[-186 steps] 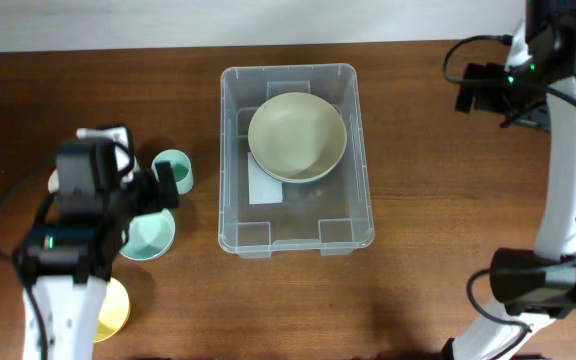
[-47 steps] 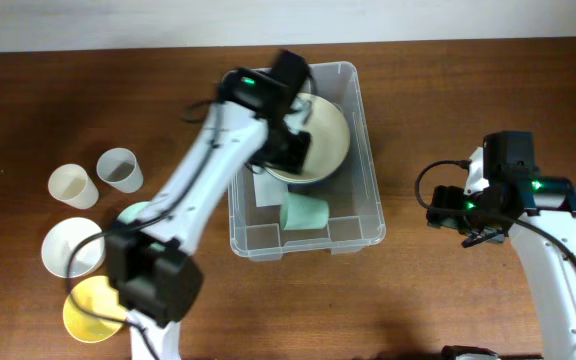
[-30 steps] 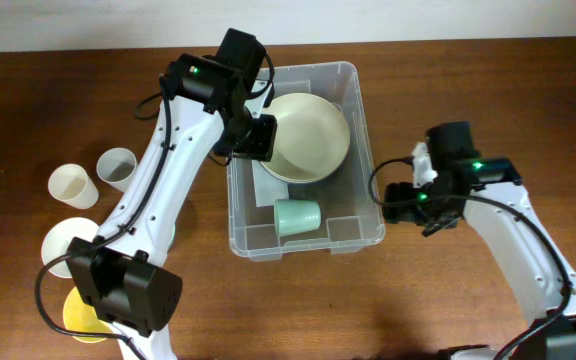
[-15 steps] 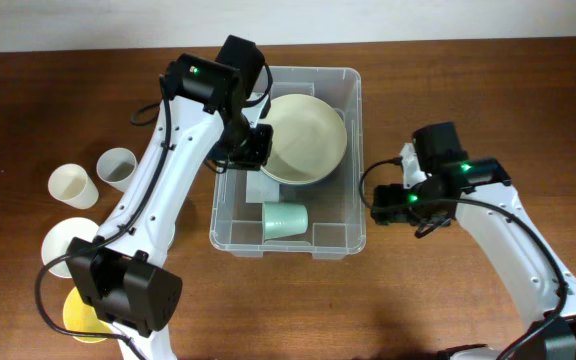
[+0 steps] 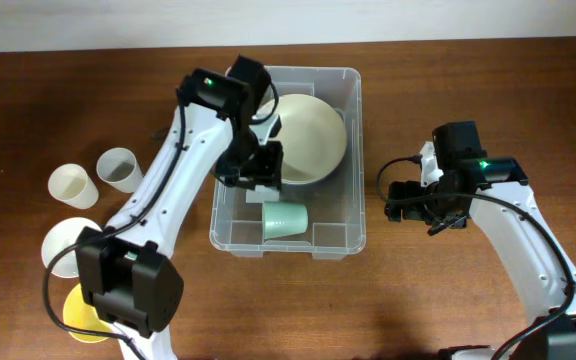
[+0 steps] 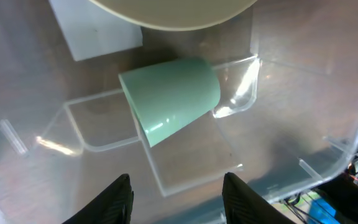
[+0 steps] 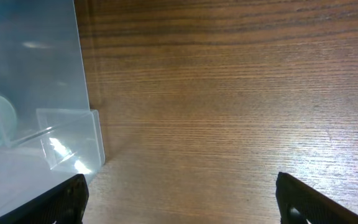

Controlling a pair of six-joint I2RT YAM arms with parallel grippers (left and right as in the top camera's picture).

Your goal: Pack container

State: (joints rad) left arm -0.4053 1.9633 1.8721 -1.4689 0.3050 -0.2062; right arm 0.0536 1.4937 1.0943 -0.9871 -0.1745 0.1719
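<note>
The container, a large clear bin, stands mid-table. Inside it, a cream bowl sits at the far end and a mint cup lies on its side near the front. My left gripper hangs above the bin just behind the cup. In the left wrist view the cup lies beyond my left gripper, which is open and empty. My right gripper is right of the bin, a little apart from its wall. It stands wide open over bare wood, with the bin's corner at left.
Left of the bin stand a white cup and a greyish cup. Nearer the front are a white bowl and a yellow bowl. A white label lies on the bin's floor. The table's back edge meets a pale wall.
The bin slid a little to the left. My left gripper moved from over the table left of the bin toward the cup. My right gripper moved leftward toward the bin and closed slightly.
</note>
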